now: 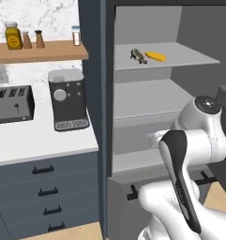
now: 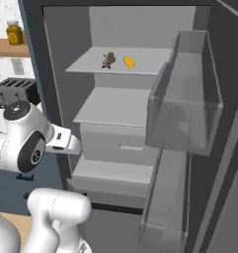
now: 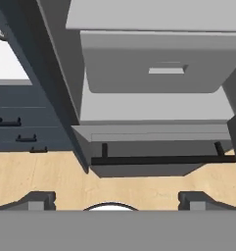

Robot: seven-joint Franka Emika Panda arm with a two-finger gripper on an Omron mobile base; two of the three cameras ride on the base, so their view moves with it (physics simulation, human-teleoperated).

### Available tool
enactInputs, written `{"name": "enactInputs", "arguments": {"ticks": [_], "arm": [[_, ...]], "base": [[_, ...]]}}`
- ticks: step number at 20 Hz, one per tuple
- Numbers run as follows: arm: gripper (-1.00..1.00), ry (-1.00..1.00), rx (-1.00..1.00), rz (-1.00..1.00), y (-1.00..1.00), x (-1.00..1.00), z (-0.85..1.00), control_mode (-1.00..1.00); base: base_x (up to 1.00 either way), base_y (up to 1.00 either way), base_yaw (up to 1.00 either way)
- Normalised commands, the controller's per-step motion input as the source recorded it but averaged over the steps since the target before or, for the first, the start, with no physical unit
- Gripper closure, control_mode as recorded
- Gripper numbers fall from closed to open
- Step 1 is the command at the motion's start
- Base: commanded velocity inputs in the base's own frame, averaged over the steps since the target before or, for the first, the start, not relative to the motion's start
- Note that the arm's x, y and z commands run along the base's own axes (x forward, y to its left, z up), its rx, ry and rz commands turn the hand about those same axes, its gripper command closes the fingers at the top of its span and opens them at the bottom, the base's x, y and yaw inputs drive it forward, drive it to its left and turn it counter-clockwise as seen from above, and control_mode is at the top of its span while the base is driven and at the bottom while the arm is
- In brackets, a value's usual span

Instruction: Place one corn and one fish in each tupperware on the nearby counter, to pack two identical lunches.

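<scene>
**Pincer wide, fridge open**

Pincer (image 3: 114, 200) tips sit spread wide apart with nothing between, facing our fridge's lower drawer (image 3: 158, 63). One fish (image 1: 138, 56) and one corn (image 1: 155, 56) lie side by side, near the top shelf (image 1: 189, 58) front edge, open room around them.

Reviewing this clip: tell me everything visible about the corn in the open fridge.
One corn shows: a small yellow-orange cob, elongated with tapered ends, lying flat on the top grey shelf inside the open fridge. It rests just right of a small brown-grey fish, close beside it; whether they touch cannot be told. The right base view shows it the same way. Nothing grips it.
</scene>
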Motion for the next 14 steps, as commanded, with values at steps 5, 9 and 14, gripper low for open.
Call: {"name": "enactInputs", "arguments": {"ticks": [5,9,14], "arm": [[-1.00,0.00,0.00,0.00,0.00,0.00,0.00,1.00],[-1.00,0.00,0.00,0.00,0.00,0.00,0.00,1.00],[-1.00,0.00,0.00,0.00,0.00,0.00,0.00,1.00]], "base": [[0.28,-0.28,-0.04],[0.49,-0.02,-0.10],[0.51,-0.01,-0.13]]}}
